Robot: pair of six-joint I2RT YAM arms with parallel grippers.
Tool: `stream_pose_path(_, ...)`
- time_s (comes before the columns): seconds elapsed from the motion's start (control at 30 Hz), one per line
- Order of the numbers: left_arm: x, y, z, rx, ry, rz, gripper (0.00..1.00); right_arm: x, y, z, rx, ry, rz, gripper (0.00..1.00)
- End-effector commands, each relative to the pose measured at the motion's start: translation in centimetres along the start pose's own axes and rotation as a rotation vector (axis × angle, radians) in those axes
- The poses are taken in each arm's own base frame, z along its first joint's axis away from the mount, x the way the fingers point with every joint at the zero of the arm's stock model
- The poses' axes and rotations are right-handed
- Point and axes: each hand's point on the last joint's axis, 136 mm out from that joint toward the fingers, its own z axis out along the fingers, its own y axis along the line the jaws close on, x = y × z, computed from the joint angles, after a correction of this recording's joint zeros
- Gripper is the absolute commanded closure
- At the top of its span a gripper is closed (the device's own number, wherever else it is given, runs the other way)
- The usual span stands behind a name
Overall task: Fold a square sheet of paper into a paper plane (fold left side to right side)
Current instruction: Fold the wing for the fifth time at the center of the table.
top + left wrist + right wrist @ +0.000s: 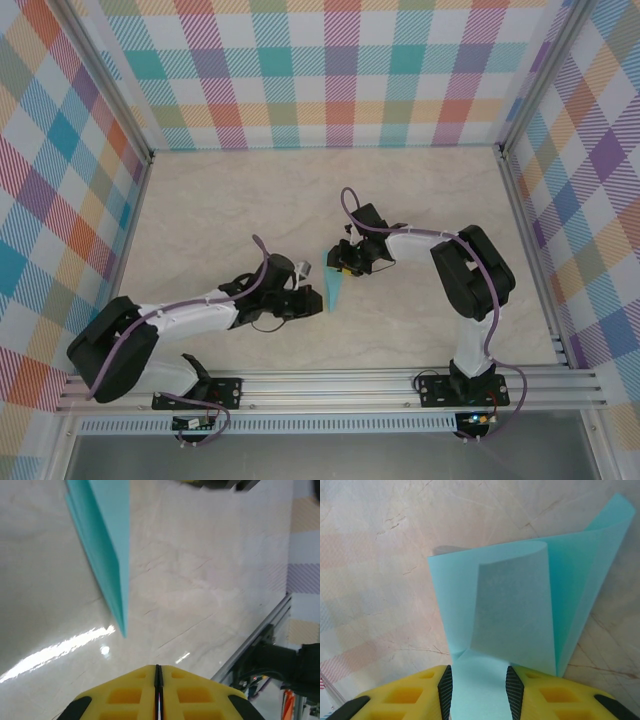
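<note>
Two hands meet near the middle of the desk point(220, 210), where the turquoise paper plane point(335, 287) point(107, 545) point(520, 605) lies, sharp tip toward the near edge. Just short of that tip, the left hand point(313, 299) point(158, 667) is clenched on nothing. Fingers of the right hand point(345, 262) point(479, 672) stand apart astride the wide end, seemingly pressing it; one flap curls up.

- One turquoise paper plane point(336, 283).
- Two robot arms: the left arm point(190, 315) and the right arm point(470, 275).
- Two yellow-fingered grippers: the left gripper point(312, 299) and the right gripper point(345, 266).
- One table point(240, 205).
- Three checked walls point(340, 70): left, far, right.
</note>
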Motion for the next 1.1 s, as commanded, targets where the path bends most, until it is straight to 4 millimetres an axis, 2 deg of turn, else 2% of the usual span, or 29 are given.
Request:
stream_pose_path(0.0, -0.9, -1.5, -0.5, 0.029, 0.021, 0.041, 0.9, 1.6, -4.3, 1.5, 0.14, 0.049, 0.054, 0.62)
stream_pose_path(0.2, -2.5, -2.5, 2.2, 0.062, 0.044, 0.055, 0.91, 1.6, -4.3, 1.4, 0.138, 0.049, 0.055, 0.62)
stream_pose_path(0.47, -3.2, -0.6, 5.3, 0.013, 0.063, 0.057, 0.92, 1.5, -4.1, 1.4, 0.133, 0.047, 0.053, 0.62)
stream_pose_path(0.7, -2.3, 2.8, 7.0, -0.08, 0.087, 0.031, 0.93, 1.3, -3.5, 1.1, 0.115, 0.035, 0.04, 0.62)
stream_pose_path(0.87, -0.8, 4.7, 7.8, -0.156, 0.108, 0.02, 0.96, 0.5, -1.7, 0.1, 0.063, 0.002, 0.006, 0.61)
stream_pose_path(1.03, 0.6, 6.7, 7.6, -0.235, 0.11, -0.003, 0.99, -1.4, 0.8, -2.9, -0.03, -0.073, -0.017, 0.62)
stream_pose_path(1.07, 0.8, 6.8, 7.5, -0.239, 0.11, -0.008, 0.99, -1.7, 1.0, -3.5, -0.037, -0.085, -0.021, 0.65)
